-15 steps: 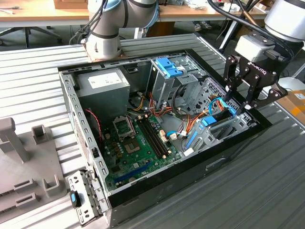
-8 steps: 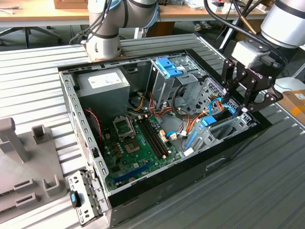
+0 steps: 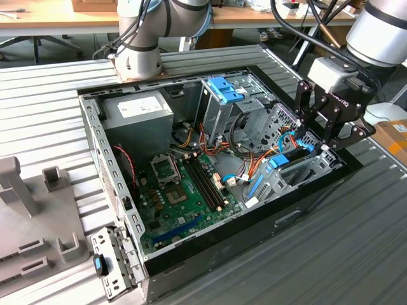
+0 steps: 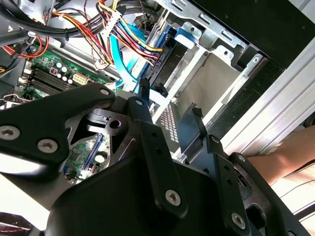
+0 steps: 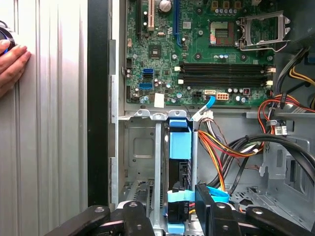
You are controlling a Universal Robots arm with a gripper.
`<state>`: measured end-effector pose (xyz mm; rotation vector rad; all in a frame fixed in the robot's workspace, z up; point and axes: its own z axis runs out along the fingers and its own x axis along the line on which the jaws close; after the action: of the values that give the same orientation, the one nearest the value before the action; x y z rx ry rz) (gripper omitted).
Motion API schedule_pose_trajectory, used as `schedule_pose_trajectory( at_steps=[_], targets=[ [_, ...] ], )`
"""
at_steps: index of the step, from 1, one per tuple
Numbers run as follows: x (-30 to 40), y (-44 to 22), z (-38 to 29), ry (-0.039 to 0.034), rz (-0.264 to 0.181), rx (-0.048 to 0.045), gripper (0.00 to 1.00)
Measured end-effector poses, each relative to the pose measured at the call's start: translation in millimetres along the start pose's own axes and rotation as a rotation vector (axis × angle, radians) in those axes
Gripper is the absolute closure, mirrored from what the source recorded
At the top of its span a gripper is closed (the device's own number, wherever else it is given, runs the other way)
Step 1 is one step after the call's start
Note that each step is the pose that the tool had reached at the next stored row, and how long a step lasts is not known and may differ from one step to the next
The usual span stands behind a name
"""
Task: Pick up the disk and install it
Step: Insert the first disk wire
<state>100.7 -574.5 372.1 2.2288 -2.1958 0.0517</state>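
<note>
Jaws spread apart, clamped on nothing: the gripper (image 3: 332,145) hangs over the drive-bay corner of the open computer case (image 3: 305,197), at the exterior view's right. In the first wrist view you see the gripper (image 5: 170,214) with its two fingers (image 5: 209,211) on either side of the disk (image 5: 179,169). The disk stands on edge in a slot of the metal drive cage (image 5: 140,147), a blue rail facing the camera. One finger is just beside the disk; the other stands off, with cage metal showing in the gap. Orange, yellow and red cables (image 5: 221,147) run just beside the cage, and the motherboard (image 5: 197,49) lies beyond it. A person's hand (image 5: 11,64) rests on the ribbed desk (image 5: 49,123) outside the case wall. Note the grey power supply (image 3: 137,109) in the far corner, well apart from the gripper.
</note>
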Motion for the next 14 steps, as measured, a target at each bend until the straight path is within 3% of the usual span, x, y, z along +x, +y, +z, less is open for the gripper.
schedule_pose_trajectory(
  at_steps=[7,10,14],
  targets=[
    [0.2,0.0,0.2,-0.0013,0.000,0.0001,0.49],
    [0.2,0.0,0.1,-0.0013,0.000,0.0000,0.25],
    [0.2,0.0,0.1,-0.0014,0.000,0.0000,0.25]
  ],
)
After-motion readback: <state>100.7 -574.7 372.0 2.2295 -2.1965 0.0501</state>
